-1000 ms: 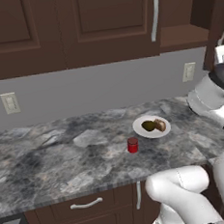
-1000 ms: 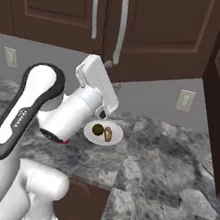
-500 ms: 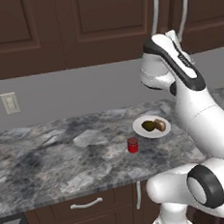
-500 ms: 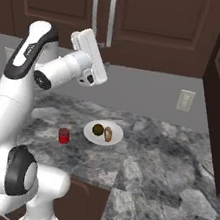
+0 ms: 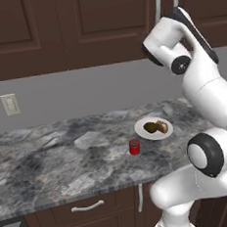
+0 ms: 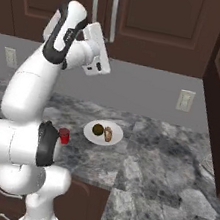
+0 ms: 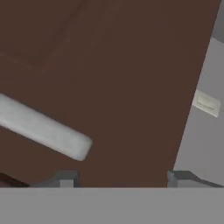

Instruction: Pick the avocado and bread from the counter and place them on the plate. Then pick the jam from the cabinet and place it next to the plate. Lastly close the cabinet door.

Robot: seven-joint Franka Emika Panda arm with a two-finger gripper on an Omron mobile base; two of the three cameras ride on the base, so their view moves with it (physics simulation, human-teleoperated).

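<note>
The fingertips (image 7: 65, 178) are seen well apart in the hand view, with nothing between them; the gripper (image 7: 122, 179) is empty and faces the cabinet door (image 7: 113, 65) closely. The door's pale handle (image 7: 43, 129) lies just beyond the left tip, aslant in that view. Whether the door is shut cannot be told from these views; if a push is still needed, it is judged to go best against the flat panel near the handle edge. The door is judged stiff and hinged, light to swing, its handle smooth and possibly slippery.

Below, the plate (image 5: 165, 131) rests on the counter (image 5: 51, 156) with the avocado (image 5: 151, 127) and bread (image 5: 161, 126) touching on it. The jam (image 5: 134, 147), a small red jar, stands near the plate. An outlet (image 5: 9, 104) is set in the wall. Nothing is seen between the gripper and the door.
</note>
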